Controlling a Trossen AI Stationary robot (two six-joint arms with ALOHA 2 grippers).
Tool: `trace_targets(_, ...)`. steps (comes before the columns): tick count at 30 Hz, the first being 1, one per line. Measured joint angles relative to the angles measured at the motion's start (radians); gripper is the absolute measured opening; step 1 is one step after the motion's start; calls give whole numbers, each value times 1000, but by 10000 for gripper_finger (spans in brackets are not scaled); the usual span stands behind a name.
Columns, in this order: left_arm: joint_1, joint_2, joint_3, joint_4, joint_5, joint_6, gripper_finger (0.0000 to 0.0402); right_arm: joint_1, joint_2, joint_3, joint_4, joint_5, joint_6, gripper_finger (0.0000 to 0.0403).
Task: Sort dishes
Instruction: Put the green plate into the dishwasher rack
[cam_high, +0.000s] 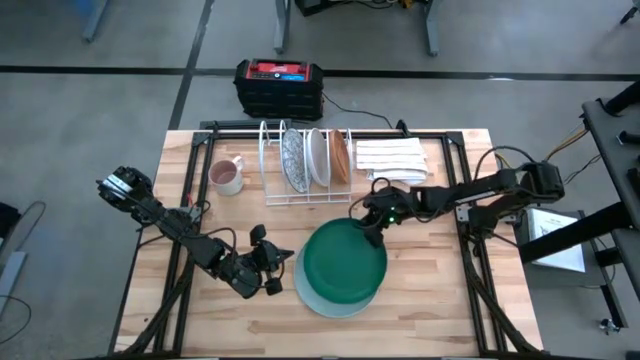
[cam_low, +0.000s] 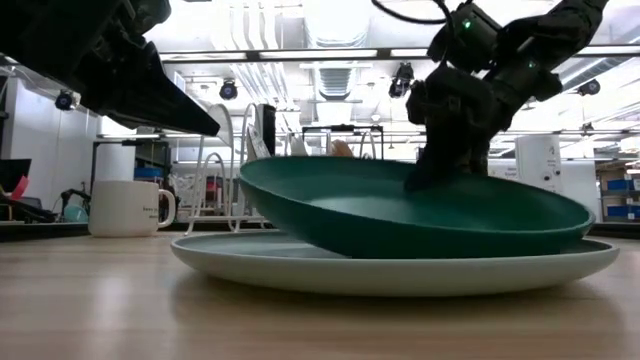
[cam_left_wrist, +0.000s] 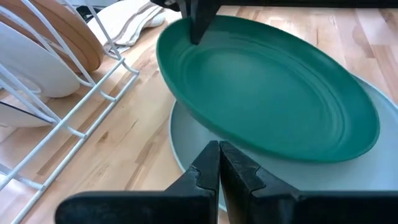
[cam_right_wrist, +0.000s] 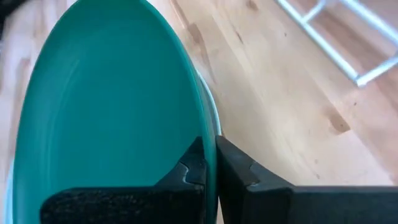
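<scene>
five plates (cam_high: 345, 262), one mug (cam_high: 226, 176)

1. The floor (cam_high: 90, 110) around the table is grey concrete, crossed by dark lines.
2. A black and red box (cam_high: 279, 85) sits on the floor behind the table.
3. Long strip lights (cam_low: 270, 54) hang overhead.
4. Metal desk legs (cam_high: 432, 30) stand on the far side.
</scene>
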Motion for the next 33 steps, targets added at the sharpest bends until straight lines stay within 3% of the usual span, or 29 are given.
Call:
trace_targets(8, -20, 0, 0, 27, 0, 28, 0, -3, -163, 0, -12, -1, -46, 8)
trace_targets(13, -61, 1, 14, 36, -5, 71, 0, -15, -304, 22, -20, 3, -184, 7)
trace_targets(18, -102, 1, 66, 37, -46, 152, 0, -16, -389, 114, -42, 162, -411, 7)
trace_targets(21, -129, 1, 101, 37, -73, 207, 0, -24, -391, 193, -44, 213, -561, 7)
trace_targets(27, -187, 1, 135, 28, -98, 244, 0, -48, -326, 389, -81, 208, -806, 7)
trace_targets(33, -231, 1, 136, -2, -188, 232, 0, -55, -230, 575, -132, 207, -1101, 7)
